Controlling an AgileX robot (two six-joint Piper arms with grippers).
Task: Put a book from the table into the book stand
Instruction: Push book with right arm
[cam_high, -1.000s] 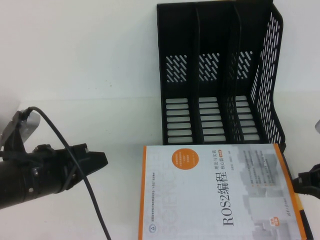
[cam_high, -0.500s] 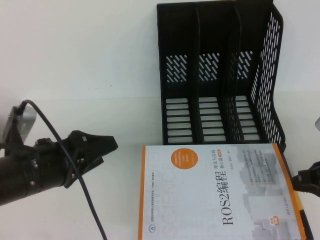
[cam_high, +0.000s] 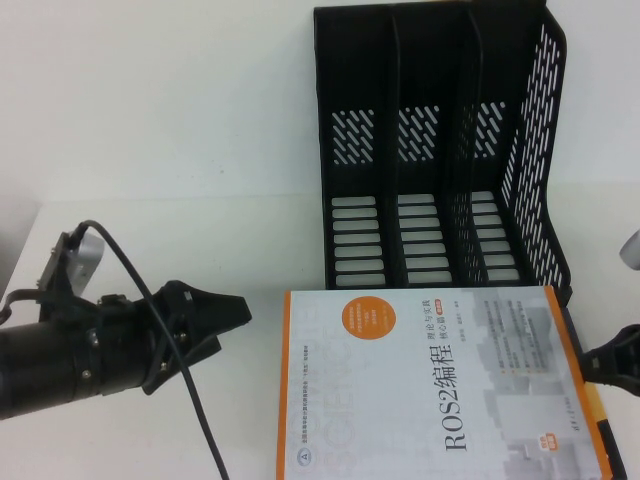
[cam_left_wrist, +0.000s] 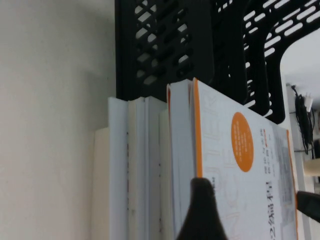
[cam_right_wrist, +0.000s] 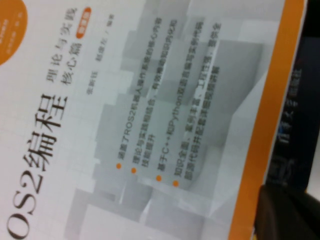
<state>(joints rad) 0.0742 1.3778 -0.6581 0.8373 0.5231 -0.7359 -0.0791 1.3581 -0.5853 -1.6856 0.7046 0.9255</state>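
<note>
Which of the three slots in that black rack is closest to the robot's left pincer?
The leftmost slot of the rack. The left pincer hangs left of the book; the other two slots lie farther right.

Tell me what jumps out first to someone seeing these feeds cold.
The white ROS2 book lies atop a stack at the near edge of the table, just in front of the black book stand, whose three compartments are bare. The left gripper hovers beside the book's orange spine with jaws parted; the right gripper waits at the book's right edge.
</note>
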